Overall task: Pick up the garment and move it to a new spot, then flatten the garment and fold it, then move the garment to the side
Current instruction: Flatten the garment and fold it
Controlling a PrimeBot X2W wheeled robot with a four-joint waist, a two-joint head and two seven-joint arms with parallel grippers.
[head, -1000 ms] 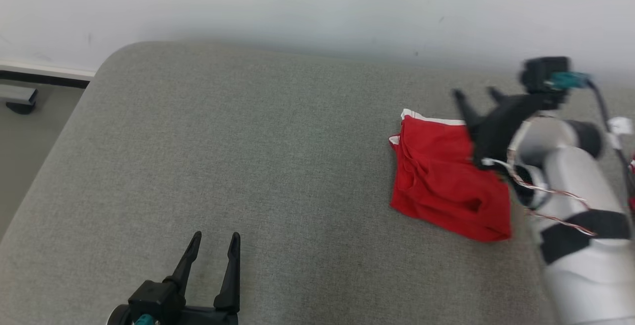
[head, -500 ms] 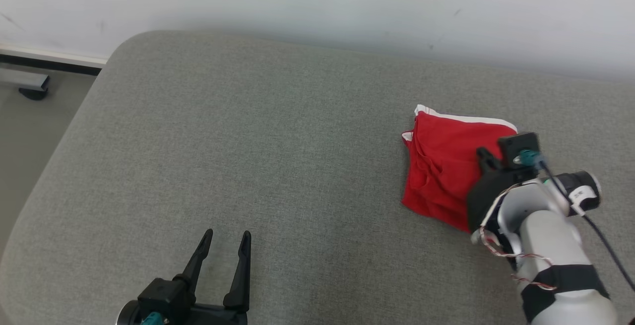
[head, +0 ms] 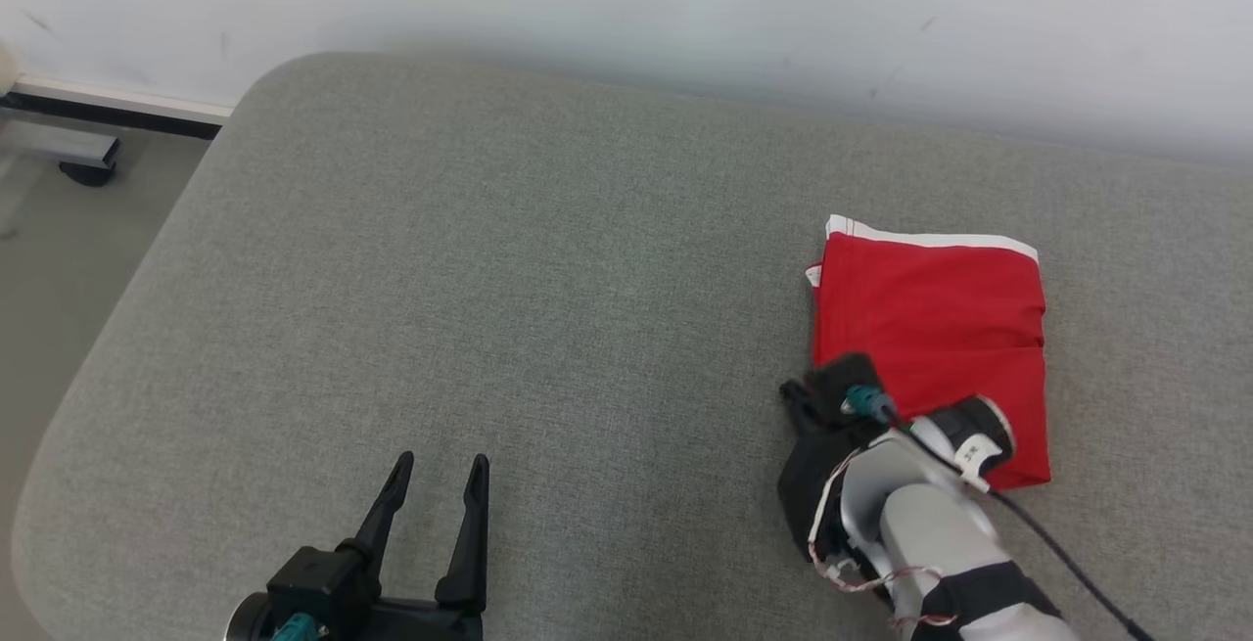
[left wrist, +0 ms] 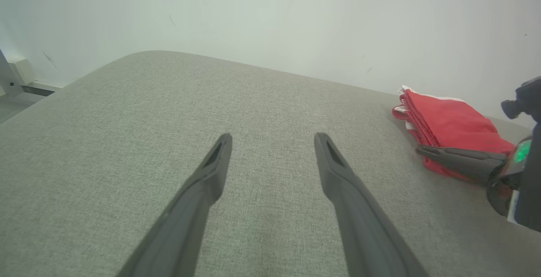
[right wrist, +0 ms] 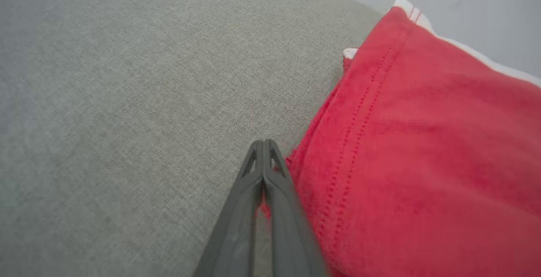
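Red garment (head: 930, 328) is lying folded on the right of the grey bench (head: 489, 279). I am holding the right pincer (right wrist: 263, 142) closed at its near left corner, I think to slide it aside; if cloth is caught, I cannot tell. Left pincer (head: 440, 462) is resting open, well apart.

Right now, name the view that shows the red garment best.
The head view: the folded garment is seen from above, nearly whole, its near corner behind the right arm. The left wrist view catches it low and side-on; the right wrist view crops it close.
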